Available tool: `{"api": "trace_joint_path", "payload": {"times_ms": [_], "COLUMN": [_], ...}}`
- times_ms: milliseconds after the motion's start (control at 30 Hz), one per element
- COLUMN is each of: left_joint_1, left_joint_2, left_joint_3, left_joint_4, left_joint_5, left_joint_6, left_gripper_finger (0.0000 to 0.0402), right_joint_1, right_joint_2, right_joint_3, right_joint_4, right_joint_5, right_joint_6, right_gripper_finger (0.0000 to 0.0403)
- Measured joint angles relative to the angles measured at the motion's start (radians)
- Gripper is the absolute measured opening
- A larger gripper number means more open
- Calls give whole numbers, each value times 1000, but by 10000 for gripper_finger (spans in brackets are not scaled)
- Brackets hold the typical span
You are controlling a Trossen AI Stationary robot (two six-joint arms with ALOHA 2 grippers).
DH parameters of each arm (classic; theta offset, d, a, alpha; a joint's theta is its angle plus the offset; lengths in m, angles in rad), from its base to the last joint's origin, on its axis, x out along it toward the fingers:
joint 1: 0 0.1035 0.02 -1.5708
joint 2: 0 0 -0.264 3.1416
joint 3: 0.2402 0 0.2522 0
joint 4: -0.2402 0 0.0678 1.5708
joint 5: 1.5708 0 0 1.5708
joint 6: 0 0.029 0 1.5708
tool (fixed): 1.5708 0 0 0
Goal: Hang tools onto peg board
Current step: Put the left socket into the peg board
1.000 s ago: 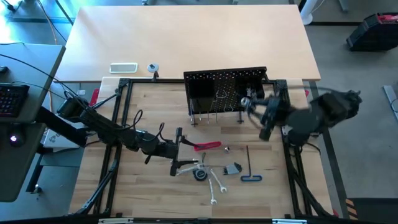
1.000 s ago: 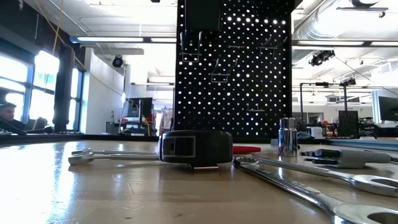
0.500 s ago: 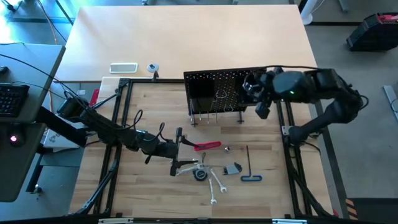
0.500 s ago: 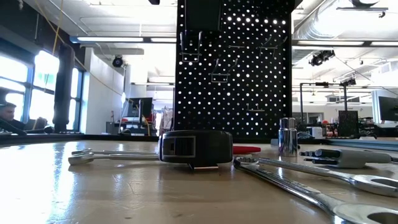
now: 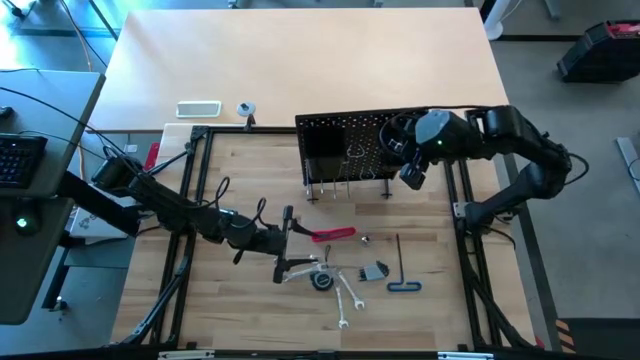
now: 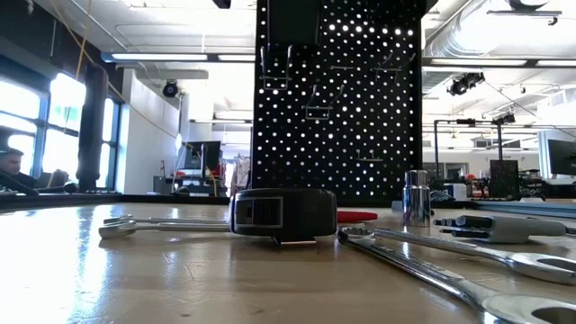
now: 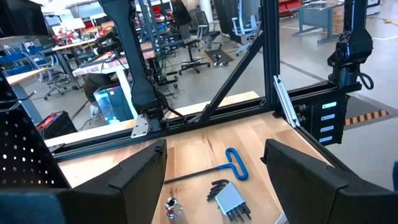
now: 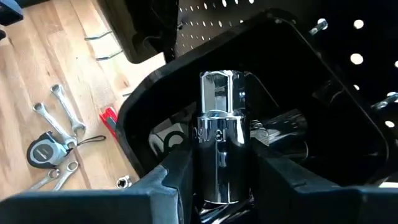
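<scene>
**Socket at the peg board**

From my station, the black, hole-dotted peg board (image 5: 362, 148) stands upright at the counter's (image 5: 250, 300) rear. My right hand (image 8: 221, 186) grips a shiny chrome socket (image 8: 221, 143) over a black bin, whose contents stay dim. Left hand (image 7: 214, 171) hangs open above the remaining tools.

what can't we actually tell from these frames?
- Whether the chrome socket in the right tool touches the black bin: the socket hides the bottom in the right wrist view.
- Black perforated peg board hooks in the low view: backlit.
</scene>
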Motion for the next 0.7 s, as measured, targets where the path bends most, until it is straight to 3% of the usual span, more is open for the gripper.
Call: {"api": "trace_joint_path", "payload": {"times_ms": [233,700], "left_joint_1": [0,0], "left_joint_2": [0,0], "left_joint_3": [0,0], "left_joint_4": [0,1], "left_joint_5": [0,0], "left_joint_6": [1,-13], "left_gripper_finger": [260,259], "right_joint_1": [0,1], "right_joint_2": [0,0], "right_joint_3": [10,11], "right_joint_4": [4,39], "right_joint_5": [0,-1], "right_joint_6": [0,-35], "right_gripper_finger": [137,144]}}
